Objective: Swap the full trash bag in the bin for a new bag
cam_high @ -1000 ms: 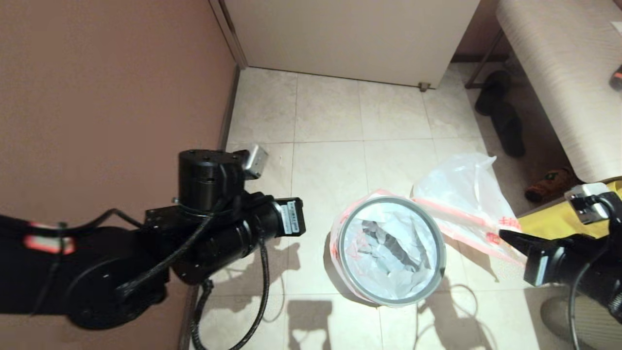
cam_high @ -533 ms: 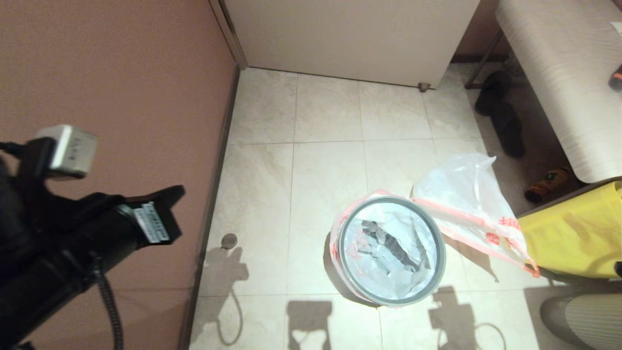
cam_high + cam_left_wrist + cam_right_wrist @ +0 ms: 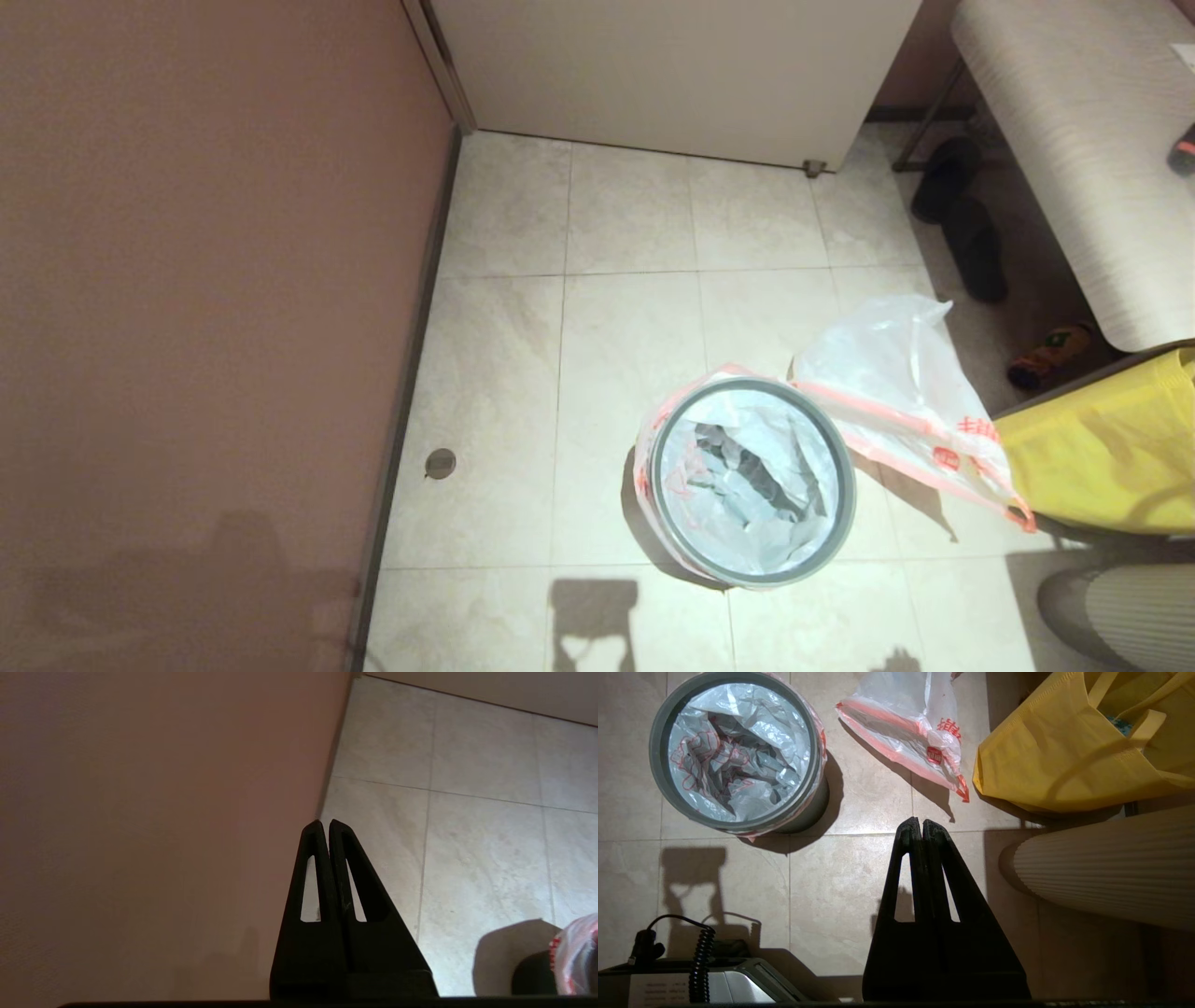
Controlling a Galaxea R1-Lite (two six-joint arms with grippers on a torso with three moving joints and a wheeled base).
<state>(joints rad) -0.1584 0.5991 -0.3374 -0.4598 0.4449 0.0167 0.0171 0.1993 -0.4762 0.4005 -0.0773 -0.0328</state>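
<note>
Bin (image 3: 752, 560): round grey plastic tub standing on the tiled floor, topped with a thin grey hoop as rim. It stands in the near right part of the floor, well apart from the wall.
Bag in the bin (image 3: 747, 471): thin translucent white film, crumpled and creased inside the tub, its pink-red band folded out under the hoop and hanging down the outer side. Red print shows through the folds. Whether anything lies under the film cannot be told.
Bag on the floor (image 3: 896, 392): the same thin translucent plastic with a pink-red band and red print, lying slack and puffed just beside the bin on its right, one end against the yellow fabric bag (image 3: 1111, 448). Its contents cannot be told.
Left gripper (image 3: 325, 823): two black tapered fingers with long slots, pressed together with nothing between them, held over the floor by the foot of the wall; out of the head view.
Right gripper (image 3: 916, 822): the same slotted black fingers, clenched tip to tip and empty, hanging above the floor on the near side of both bags, apart from them.
Floor (image 3: 625, 224): pale beige oblong tiles, matt and faintly mottled, thin grout lines.
Wall (image 3: 205, 280): smooth pinkish-brown surface along the floor's left edge.
Ribbed cushion (image 3: 1106, 877): cream, finely ribbed, rounded end, near the yellow bag.
</note>
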